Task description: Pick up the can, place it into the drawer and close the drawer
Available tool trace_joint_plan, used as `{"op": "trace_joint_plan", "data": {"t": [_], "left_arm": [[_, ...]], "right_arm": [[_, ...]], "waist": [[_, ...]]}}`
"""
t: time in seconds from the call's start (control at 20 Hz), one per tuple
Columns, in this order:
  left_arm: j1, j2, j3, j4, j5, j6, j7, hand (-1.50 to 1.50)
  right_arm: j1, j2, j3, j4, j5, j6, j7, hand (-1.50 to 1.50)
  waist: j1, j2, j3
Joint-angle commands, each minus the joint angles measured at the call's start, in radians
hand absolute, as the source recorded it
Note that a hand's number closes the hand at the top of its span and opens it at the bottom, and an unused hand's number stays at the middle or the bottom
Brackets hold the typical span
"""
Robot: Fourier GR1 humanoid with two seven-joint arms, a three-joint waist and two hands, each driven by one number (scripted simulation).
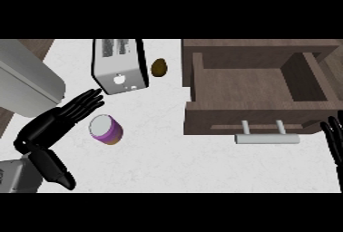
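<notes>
Two hands open, left hand [57,120] fingers straight beside can [106,129], drawer [258,97] open, right hand [333,138] resting at edge.

Counter [201,167]: white speckled stone top. On it: silver boxy metal toaster [119,65], upper centre-left; small brown oval item [159,67] just right of toaster; purple can w/ white top [106,129], upright, below toaster; dark wood drawer unit [261,86], open, w/ pale bar handle [267,138], at right.

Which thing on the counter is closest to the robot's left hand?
The purple can, right beside the left hand; the toaster and small brown item lie farther back.
</notes>
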Motion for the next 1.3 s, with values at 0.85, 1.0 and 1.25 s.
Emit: {"op": "trace_joint_plan", "data": {"t": [0.85, 1.0, 1.25], "left_arm": [[-0.157, 0.087, 0.026, 0.562, -0.371, 0.016, -0.523, -1.50], [-0.159, 0.052, -0.018, 0.616, -0.423, 0.071, -0.585, -1.50], [-0.188, 0.106, -0.032, 0.743, -0.457, 0.072, -0.684, -1.50]], "right_arm": [[-0.025, 0.050, 0.001, 0.052, 0.055, 0.027, -0.052, -1.50], [-0.072, 0.007, -0.051, 0.047, 0.013, 0.031, 0.017, -1.50], [-0.035, 0.053, -0.016, 0.023, 0.057, 0.010, -0.021, -1.50]], "waist": [[-0.003, 0.002, 0.000], [-0.003, 0.002, 0.000], [-0.004, 0.002, -0.001]]}}
